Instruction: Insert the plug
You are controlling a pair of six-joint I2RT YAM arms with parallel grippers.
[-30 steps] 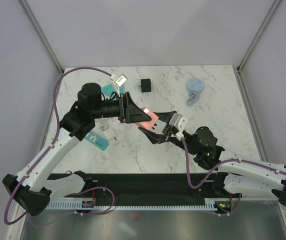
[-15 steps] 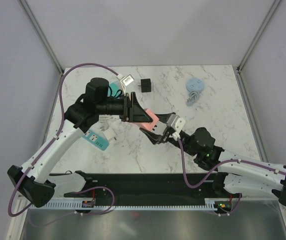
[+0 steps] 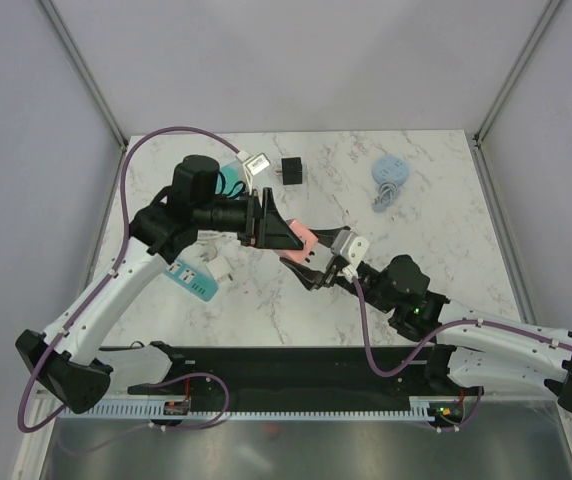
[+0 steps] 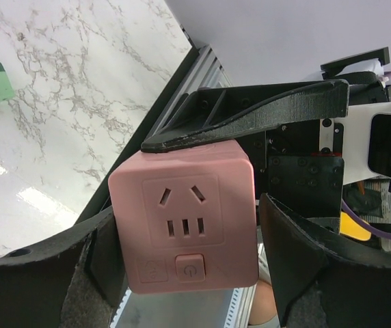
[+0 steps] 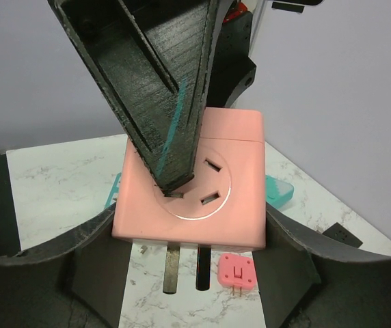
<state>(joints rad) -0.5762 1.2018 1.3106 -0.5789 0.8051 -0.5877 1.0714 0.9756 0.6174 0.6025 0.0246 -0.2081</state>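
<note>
The pink socket cube (image 3: 303,240) hangs in the air above the table (image 3: 446,230), caught between both arms. The left gripper (image 3: 284,235) reaches in from the cube's left and its jaws are clenched on it: in the left wrist view the cube (image 4: 185,219) sits between the two dark fingers (image 4: 103,256), with its three-hole and two-hole sockets and a round button facing the camera. The right gripper (image 3: 316,266) comes from the cube's lower right, and its jaws grasp the same cube. In the right wrist view the cube (image 5: 240,184) is pressed between that gripper's (image 5: 192,247) fingers (image 5: 89,256), and one finger of the left gripper lies across the cube's round socket face.

Two prongs (image 5: 172,270) stick out from the cube's underside, clear of the table. Below the cube a small pink plug (image 5: 237,270) lies flat on the marble.

Beyond the cube, toward the far edge, stands a black adapter (image 3: 291,171), with the left arm's white wrist camera to its left. Far right of the cube lies a coiled blue cable (image 3: 391,178). Left of the cube, under the left arm, rests a teal power strip (image 3: 193,279).
</note>
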